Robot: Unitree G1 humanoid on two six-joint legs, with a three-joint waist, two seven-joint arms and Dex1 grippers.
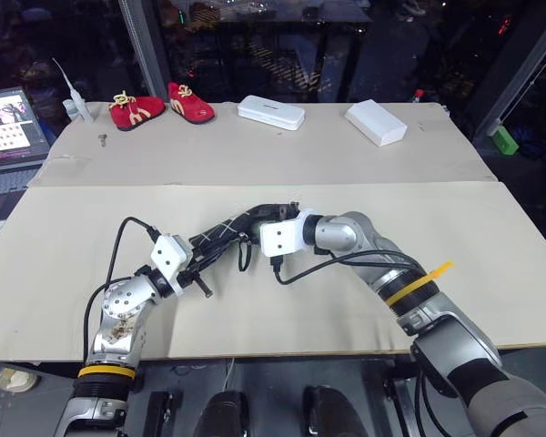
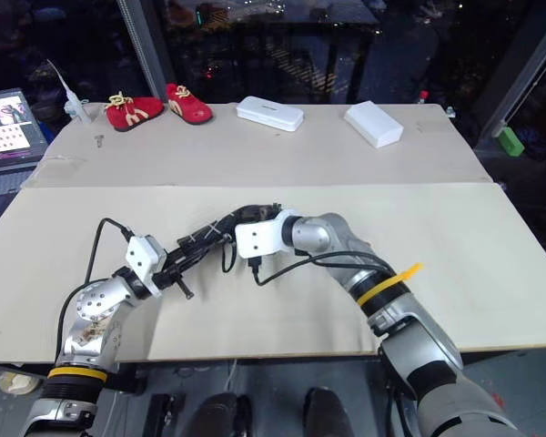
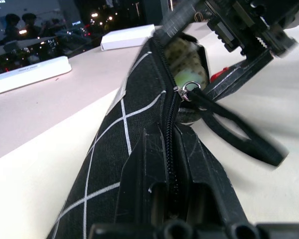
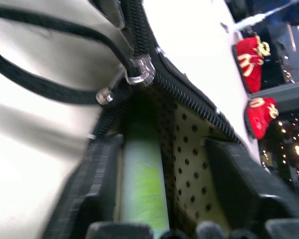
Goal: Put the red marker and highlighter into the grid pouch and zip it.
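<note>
The left gripper [image 1: 193, 264] is pinching the near end of the grid pouch [image 1: 226, 229] with its jaws pressed together, holding it just above the desk [image 1: 364, 164]. At the pouch's open far end the right gripper [image 1: 275, 217] is standing with its jaws spread. The highlighter [image 4: 143, 184] is lying inside the pouch. Two white cases [image 1: 271, 112] are resting on the far side.

We see the grid pouch [image 1: 226, 233] mid-table between the left gripper [image 1: 193, 270] and right gripper [image 1: 271, 215], the highlighter [image 4: 143, 191] inside it. Two slippers [image 1: 162, 106] and two white cases [image 1: 320, 116] lie far.
</note>
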